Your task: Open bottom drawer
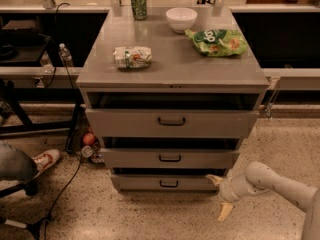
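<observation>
The bottom drawer (150, 183) is the lowest, shallowest grey front of the cabinet, with a small black handle (169, 184) at its centre. It stands slightly out from the cabinet body. My gripper (220, 195) is low on the right, at the drawer's right end, on a white arm (272, 183) that comes in from the lower right. It is open and empty. One cream fingertip (214, 178) is at the right corner of the drawer front, and the other fingertip (224, 212) hangs down toward the floor. The gripper is well right of the handle.
Above are the mid-sized drawer (170, 158) and the tall top drawer (171, 121). The cabinet top holds a green can (138, 3), a white bowl (181, 19), a green chip bag (217, 41) and a lying can (132, 57). A person's shoe (45, 160), cables and floor clutter (89, 144) lie left.
</observation>
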### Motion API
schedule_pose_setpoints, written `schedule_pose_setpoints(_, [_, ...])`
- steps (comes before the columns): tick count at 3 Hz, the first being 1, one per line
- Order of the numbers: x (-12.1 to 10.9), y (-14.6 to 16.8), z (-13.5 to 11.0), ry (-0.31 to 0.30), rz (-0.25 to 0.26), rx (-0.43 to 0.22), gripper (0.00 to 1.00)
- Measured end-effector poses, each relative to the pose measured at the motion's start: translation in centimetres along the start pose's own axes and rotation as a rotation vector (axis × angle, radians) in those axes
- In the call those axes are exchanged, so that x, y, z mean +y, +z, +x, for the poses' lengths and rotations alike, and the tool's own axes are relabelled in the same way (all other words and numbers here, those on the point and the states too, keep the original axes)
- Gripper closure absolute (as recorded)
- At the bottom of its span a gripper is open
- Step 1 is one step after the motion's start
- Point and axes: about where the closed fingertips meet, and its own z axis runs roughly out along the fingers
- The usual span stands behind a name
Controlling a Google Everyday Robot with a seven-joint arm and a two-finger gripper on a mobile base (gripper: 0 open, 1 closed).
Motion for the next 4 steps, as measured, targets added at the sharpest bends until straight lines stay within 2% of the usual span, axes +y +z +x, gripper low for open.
schedule_pose_setpoints(2, [-2.3,2.0,5.0,-0.05,0.07,0.024,0.0])
schedule_pose_setpoints(3, [-3.5,4.7,6.6,-0.046,0.071,0.048,0.0])
schedule_pose_setpoints(4, [-4.7,7.3,7.1,-0.057,0.089,0.052,0.0])
